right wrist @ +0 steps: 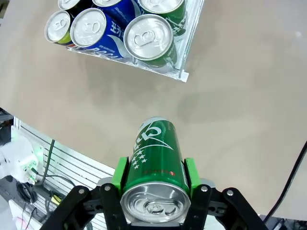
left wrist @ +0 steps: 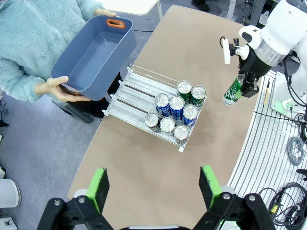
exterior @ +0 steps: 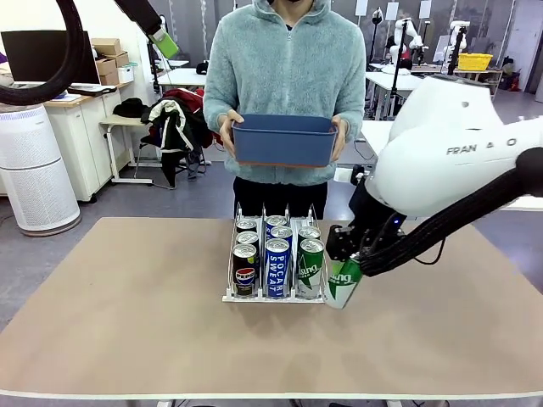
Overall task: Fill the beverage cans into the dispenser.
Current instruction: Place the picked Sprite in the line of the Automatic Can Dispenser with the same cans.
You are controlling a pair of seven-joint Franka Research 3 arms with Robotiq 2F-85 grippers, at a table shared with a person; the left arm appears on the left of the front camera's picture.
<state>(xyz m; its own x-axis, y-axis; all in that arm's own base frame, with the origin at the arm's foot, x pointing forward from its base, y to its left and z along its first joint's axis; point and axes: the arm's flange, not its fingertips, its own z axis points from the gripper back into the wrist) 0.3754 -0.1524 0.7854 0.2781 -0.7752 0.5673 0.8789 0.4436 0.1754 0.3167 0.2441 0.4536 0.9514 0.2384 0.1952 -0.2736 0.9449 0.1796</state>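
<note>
The dispenser (exterior: 231,296) stands mid-table with several beverage cans in its three lanes: black Pepsi (exterior: 244,271), blue Pocari Sweat (exterior: 277,268) and green (exterior: 310,269). My right gripper (right wrist: 156,179) is shut on another green can (right wrist: 154,143). It holds that green can (exterior: 343,284) tilted, just off the dispenser's front right corner (right wrist: 183,74). High above the near left of the table, my left gripper (left wrist: 154,187) hangs open with nothing between its pads. The left wrist view shows the dispenser (left wrist: 134,88) with its rear lanes bare, and the held can (left wrist: 233,91).
A person at the far side holds a dark-blue plastic bin (exterior: 284,140) in both hands, above and behind the dispenser; the bin (left wrist: 91,52) looks empty. Bare tan table lies left, right and in front of the rack.
</note>
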